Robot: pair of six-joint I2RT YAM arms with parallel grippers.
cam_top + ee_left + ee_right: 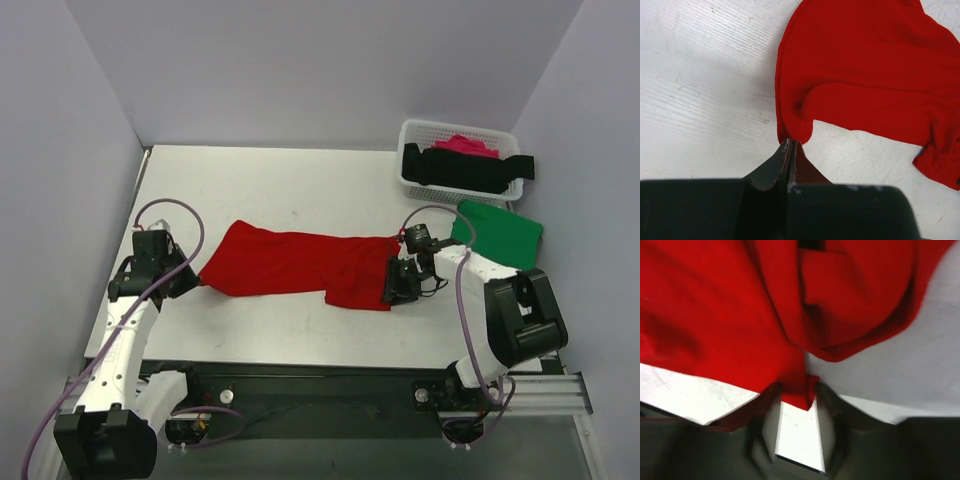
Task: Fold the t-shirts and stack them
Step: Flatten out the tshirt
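A large red t-shirt (300,265) lies stretched in a long band across the middle of the table. My left gripper (195,278) is shut on the shirt's left tip; in the left wrist view the jaws (791,142) meet on the edge of the red cloth (865,65). My right gripper (392,288) is at the shirt's right end. In the right wrist view its jaws (796,390) stand apart, with a corner of the red cloth (740,305) hanging between them. A folded green t-shirt (500,232) lies at the right.
A white lattice basket (420,130) stands at the back right. A black t-shirt (465,168) is draped over it and a pink one (468,145) lies inside. Grey walls close in the table at the left, back and right.
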